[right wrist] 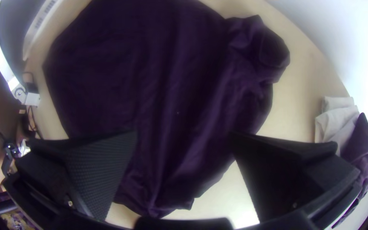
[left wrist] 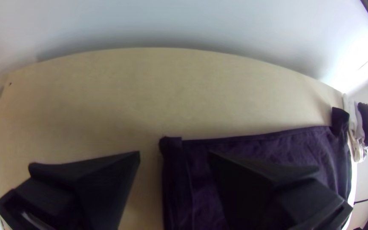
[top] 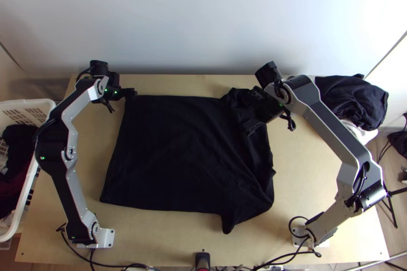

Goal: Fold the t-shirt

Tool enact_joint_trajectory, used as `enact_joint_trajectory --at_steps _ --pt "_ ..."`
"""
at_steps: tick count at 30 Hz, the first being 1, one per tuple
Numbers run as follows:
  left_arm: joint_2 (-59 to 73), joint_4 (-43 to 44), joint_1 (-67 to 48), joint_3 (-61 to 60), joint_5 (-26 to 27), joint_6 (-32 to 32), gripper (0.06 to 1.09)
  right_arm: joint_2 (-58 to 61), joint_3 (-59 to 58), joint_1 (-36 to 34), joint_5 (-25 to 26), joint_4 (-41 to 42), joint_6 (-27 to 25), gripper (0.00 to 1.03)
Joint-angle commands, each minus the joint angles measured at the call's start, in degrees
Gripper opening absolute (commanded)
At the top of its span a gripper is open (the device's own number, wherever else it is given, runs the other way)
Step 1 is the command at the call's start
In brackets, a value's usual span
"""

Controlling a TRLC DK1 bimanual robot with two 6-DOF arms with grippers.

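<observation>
A black cloth t-shirt (top: 168,154) lies on the light wooden bench (top: 297,179), reaching from left of the middle to right of it, between the far and near edges. Its left part is spread mostly flat, with a fairly straight far side; its right part is rumpled and bunched, and a small flap juts towards the bench's near edge.

The left end effector (top: 121,99) is at the shirt's far left corner, near the bench's far edge. Its fingers stand apart, with the shirt's corner showing between them in the left wrist view. The right end effector (top: 248,111) is over the bunched far right part, and its fingers too are apart, with the shirt visible between them.

A crumpled heap of black cloth (top: 351,100) sits at the bench's far right corner, with white cloth (top: 362,132) beneath it. By the left edge is a white plastic basket (top: 26,102) holding dark clothes (top: 19,144).
</observation>
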Motion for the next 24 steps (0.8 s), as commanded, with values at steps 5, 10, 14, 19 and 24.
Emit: enact_joint_trajectory --at_steps 5,10,14,19,24 --pt "3.32 -1.13 -0.68 3.21 -0.2 0.09 0.65 3.0 0.67 -1.91 0.03 3.15 -0.31 0.99" --pt "3.59 -1.4 -0.68 3.3 -0.2 0.09 0.32 5.02 1.63 -4.29 0.03 7.28 -0.4 0.99" --pt "3.32 -1.4 -0.68 3.21 -0.2 0.0 0.12 8.27 4.18 -6.22 0.03 9.39 -0.48 0.99" --pt "3.06 -1.49 -0.76 3.13 -0.2 -0.09 0.09 14.78 10.42 -8.94 0.03 13.61 0.75 0.99" --pt "2.09 -1.57 -0.94 2.34 -0.2 -0.26 0.09 23.22 19.03 -10.26 0.2 13.87 1.45 0.99"
